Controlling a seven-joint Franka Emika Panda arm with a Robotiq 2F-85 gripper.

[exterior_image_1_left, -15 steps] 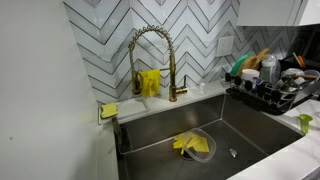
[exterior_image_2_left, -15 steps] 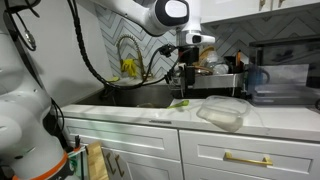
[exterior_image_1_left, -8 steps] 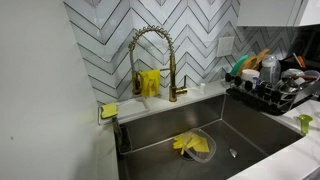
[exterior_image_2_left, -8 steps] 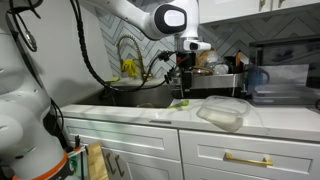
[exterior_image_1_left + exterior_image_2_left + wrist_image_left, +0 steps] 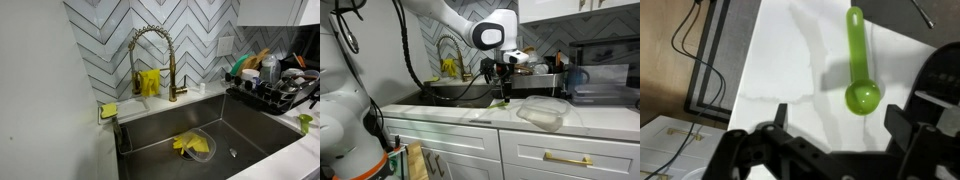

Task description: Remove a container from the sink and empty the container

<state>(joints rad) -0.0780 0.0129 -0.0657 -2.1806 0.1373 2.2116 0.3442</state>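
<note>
Hanging just above the white surface (image 5: 790,60), the gripper (image 5: 840,118) is seen with its fingers spread wide and nothing held between them. A green spoon-like utensil (image 5: 860,70) lies on the surface just beyond the fingertips, its round end nearest the gripper, untouched. In an exterior view a clear container (image 5: 196,145) with something yellow in it is shown down on the floor of the sink (image 5: 160,125), away from the gripper and outside the wrist view. In an exterior view a second clear container (image 5: 542,110) rests on the surface just beside the gripper (image 5: 502,92).
</note>
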